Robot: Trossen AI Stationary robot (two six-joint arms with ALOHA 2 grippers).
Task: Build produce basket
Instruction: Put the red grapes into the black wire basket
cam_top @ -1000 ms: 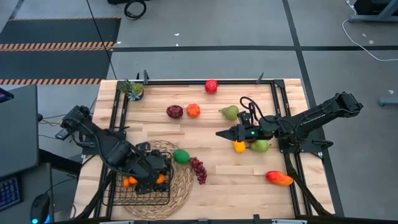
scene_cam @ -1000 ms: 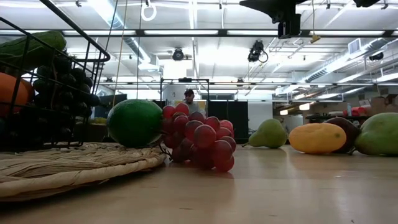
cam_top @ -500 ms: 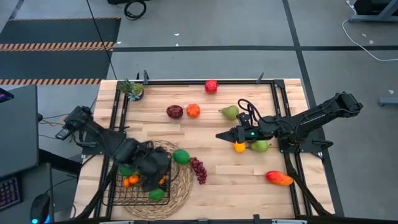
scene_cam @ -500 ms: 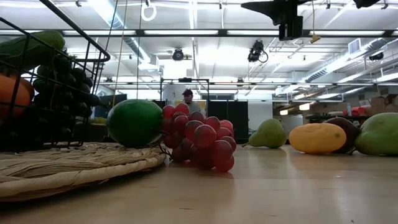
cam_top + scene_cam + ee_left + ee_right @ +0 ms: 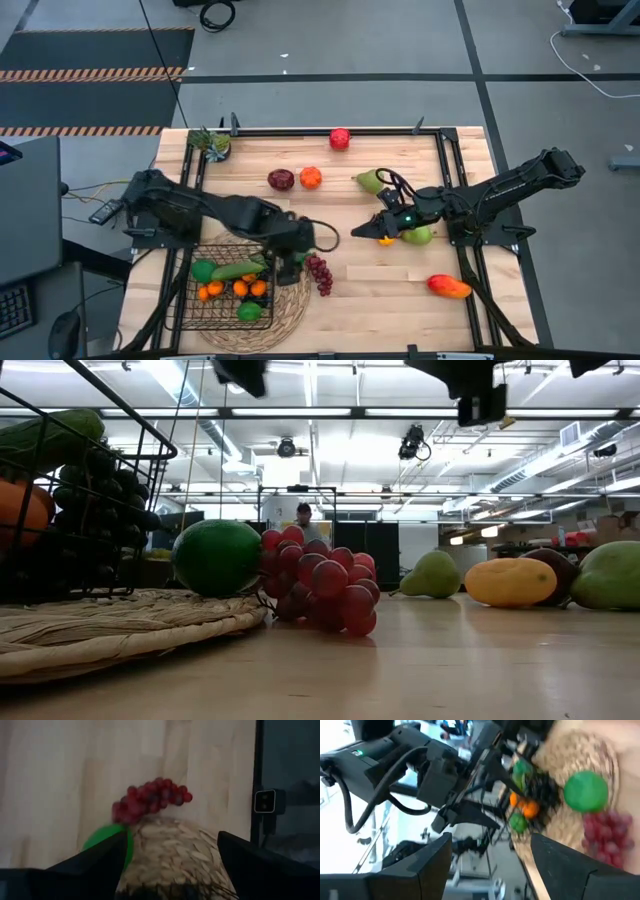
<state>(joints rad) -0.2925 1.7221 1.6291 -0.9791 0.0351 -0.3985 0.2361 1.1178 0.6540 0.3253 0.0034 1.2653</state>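
Above the mat's (image 5: 300, 290) edge, the left gripper (image 5: 291, 266) hangs with fingers apart and empty, just beside the lime (image 5: 102, 840) and grapes (image 5: 320, 272). Closing between them could pinch both or roll the lime away from the basket (image 5: 185, 300). Right gripper (image 5: 363, 234), open, hovers near the squash (image 5: 385, 238).

Lime (image 5: 291, 250), grapes (image 5: 320, 272) crowd basket (image 5: 190, 300) rt side, prob.

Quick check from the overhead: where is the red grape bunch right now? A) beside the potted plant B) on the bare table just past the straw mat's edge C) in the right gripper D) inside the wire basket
B: the grape bunch lies on the wood beside the straw mat, outside the basket.
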